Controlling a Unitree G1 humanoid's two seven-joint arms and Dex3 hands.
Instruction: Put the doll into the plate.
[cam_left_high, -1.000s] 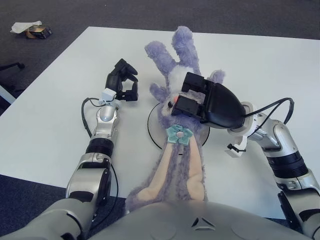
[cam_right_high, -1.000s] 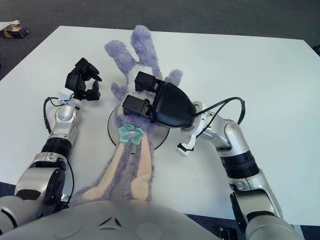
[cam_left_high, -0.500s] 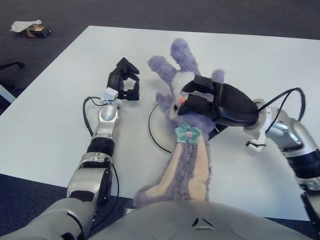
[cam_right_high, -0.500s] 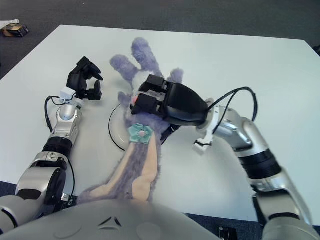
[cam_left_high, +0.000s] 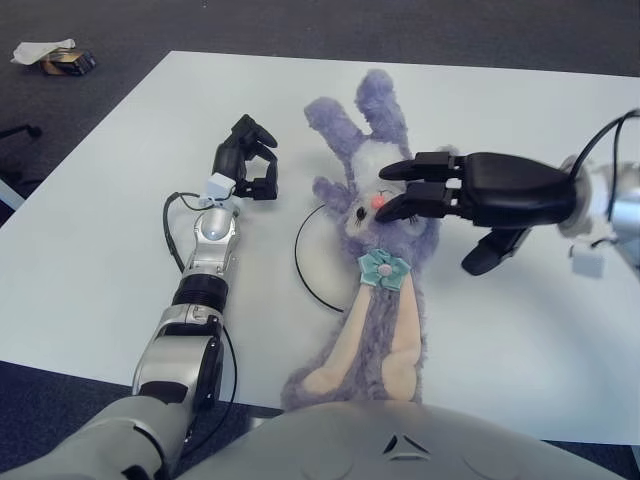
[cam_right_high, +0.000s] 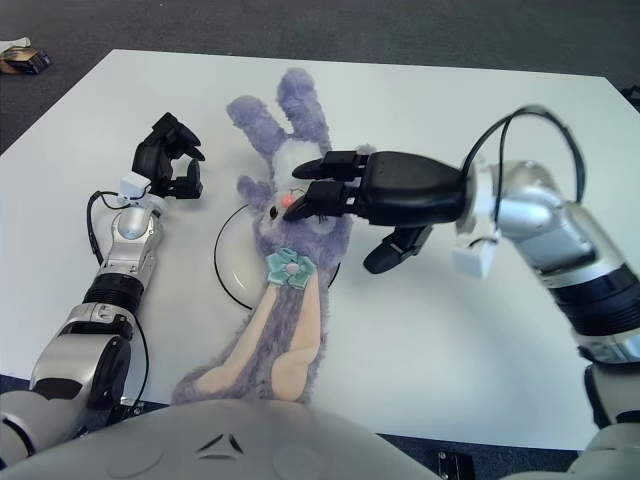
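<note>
The doll (cam_left_high: 378, 310) is a long purple plush rabbit with a teal flower on top of its head. It lies face up across the white, dark-rimmed plate (cam_left_high: 299, 268), with its head and chest over the plate and its long ears trailing toward me off the plate. My right hand (cam_left_high: 428, 225) hovers just above and right of the doll's head, fingers spread, holding nothing. My left hand (cam_left_high: 248, 165) rests on the table left of the plate with its fingers curled and empty.
The white table (cam_left_high: 110, 210) extends wide on both sides, with its near edge just past the doll's ear tips. A cable loops off my right wrist (cam_left_high: 600, 140). Small litter (cam_left_high: 55, 57) lies on the dark floor at far left.
My right hand has let go of the doll's head, opened, and lifted up and to the right. The doll has settled slightly rightward over the plate. My left hand has not moved.
</note>
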